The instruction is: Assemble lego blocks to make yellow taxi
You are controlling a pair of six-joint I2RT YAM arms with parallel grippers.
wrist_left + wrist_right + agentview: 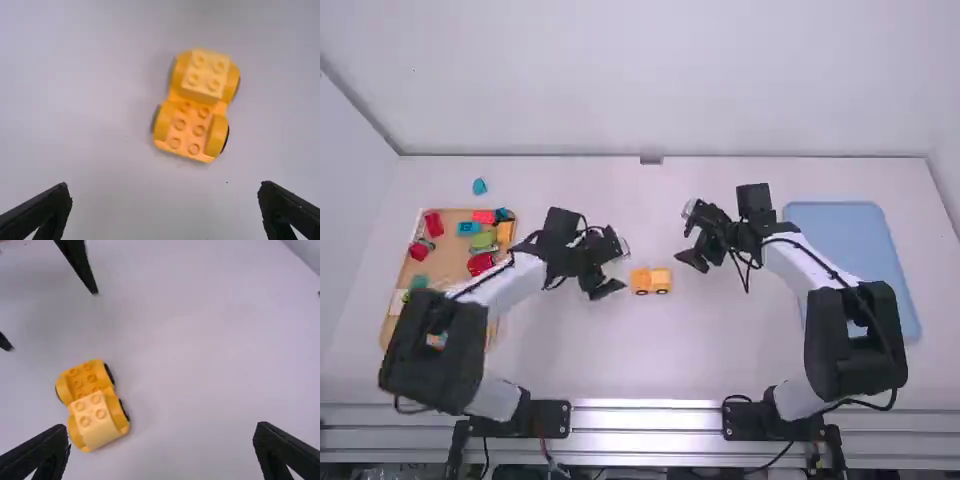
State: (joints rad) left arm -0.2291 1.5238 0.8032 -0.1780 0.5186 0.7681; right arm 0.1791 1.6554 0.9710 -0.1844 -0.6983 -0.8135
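Observation:
Between the two arms, a yellow wheeled car base point(651, 281) rests on the table. My left gripper point(617, 270) is just left of it and my right gripper point(686, 240) is to its right and farther back. In the left wrist view the car base point(195, 117) has a lighter yellow block point(206, 74) on one end, beyond my open left gripper point(165, 200). The right wrist view has the car base point(85, 381) with the lighter block point(95, 417) on its nearer end; my right gripper point(162, 440) is open and holds nothing.
A wooden tray point(445, 262) with several coloured blocks stands at the left, partly under the left arm. A teal block point(479, 186) lies on the table behind it. At the right is a blue tray point(850, 235), partly behind the right arm.

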